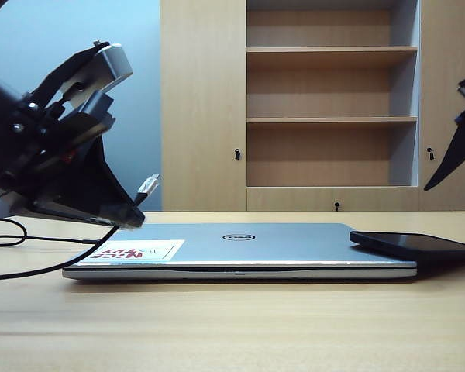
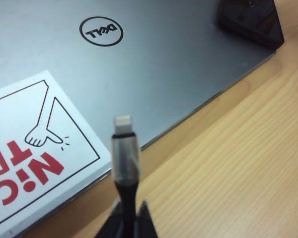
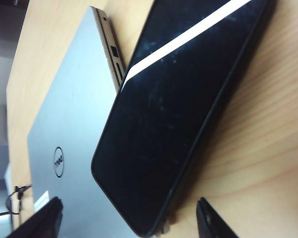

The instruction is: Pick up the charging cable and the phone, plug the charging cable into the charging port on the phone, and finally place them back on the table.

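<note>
My left gripper [image 1: 128,217] hovers over the left end of the laptop, shut on the charging cable just behind its plug. The silver-white plug [image 2: 123,124] sticks out past the fingertips [image 2: 145,218], and the black cord [image 1: 39,271] trails down onto the table [image 1: 232,325]. The black phone [image 1: 415,246] lies across the laptop's right corner, one end propped on the lid. My right gripper [image 3: 131,220] is open just short of the phone [image 3: 174,114], one finger to each side of its near short end and touching nothing. The charging port cannot be made out.
A closed silver laptop [image 1: 279,248] with a red-and-white sticker [image 1: 136,251] lies across the middle of the table. A wooden cabinet with open shelves [image 1: 329,116] stands behind. A dark part of the right arm [image 1: 459,143] shows at the right edge.
</note>
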Controlling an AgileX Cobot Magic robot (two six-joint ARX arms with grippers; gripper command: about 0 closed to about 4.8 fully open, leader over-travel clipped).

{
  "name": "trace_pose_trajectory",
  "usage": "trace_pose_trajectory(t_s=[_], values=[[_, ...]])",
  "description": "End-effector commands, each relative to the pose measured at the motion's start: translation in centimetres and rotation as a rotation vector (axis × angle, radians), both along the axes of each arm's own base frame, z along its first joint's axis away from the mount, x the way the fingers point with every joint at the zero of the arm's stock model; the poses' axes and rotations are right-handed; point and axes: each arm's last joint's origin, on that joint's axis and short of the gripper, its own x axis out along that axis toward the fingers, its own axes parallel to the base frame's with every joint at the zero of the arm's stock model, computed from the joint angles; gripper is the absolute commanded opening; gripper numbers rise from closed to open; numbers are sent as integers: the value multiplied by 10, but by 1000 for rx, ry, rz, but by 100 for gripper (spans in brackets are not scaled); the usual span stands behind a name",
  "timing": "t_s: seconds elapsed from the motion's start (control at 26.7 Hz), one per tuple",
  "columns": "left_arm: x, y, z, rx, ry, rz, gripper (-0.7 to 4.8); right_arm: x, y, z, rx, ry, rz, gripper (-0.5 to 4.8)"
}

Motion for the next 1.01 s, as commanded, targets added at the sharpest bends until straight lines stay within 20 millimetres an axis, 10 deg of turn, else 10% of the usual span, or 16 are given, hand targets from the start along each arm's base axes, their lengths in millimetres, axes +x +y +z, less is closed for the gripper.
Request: trace_pose_trajectory(t_s=[0.04, 1.01], values=[[0, -1, 2, -10, -12, -4, -7, 9, 1, -5, 50, 6, 18, 369], [0, -1, 2, -11, -13, -4, -7, 35, -13, -44, 158, 66, 82, 367]])
